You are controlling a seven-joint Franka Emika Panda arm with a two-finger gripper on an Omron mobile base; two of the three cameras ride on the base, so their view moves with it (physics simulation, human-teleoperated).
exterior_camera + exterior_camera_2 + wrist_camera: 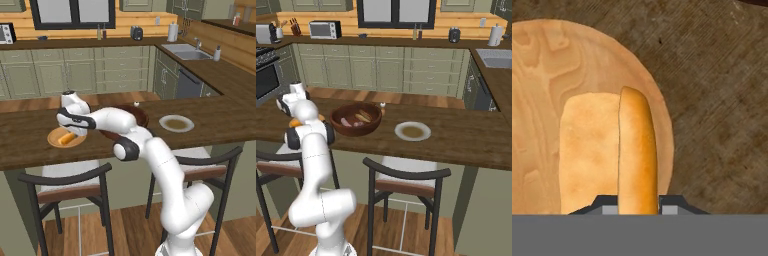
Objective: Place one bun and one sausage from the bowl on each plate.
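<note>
My gripper (638, 202) is shut on a golden-brown bun (637, 150), holding it just above the light tan wooden plate (542, 75). The pale flat part right beside it is the other half of the same bun. In the left base view the hand reaches down over the tan plate (55, 140) at the counter's left. The dark wooden bowl (356, 120) stands to its right with a pinkish sausage (346, 121) and a bun (362, 118) inside. Further right, the grey-white plate (412, 131) carries no food.
A small shaker (382, 105) stands behind the bowl. Two bar stools (70, 187) (406, 182) are tucked under the near edge of the dark wooden counter (225, 125). A sink (186, 51) lies far back right.
</note>
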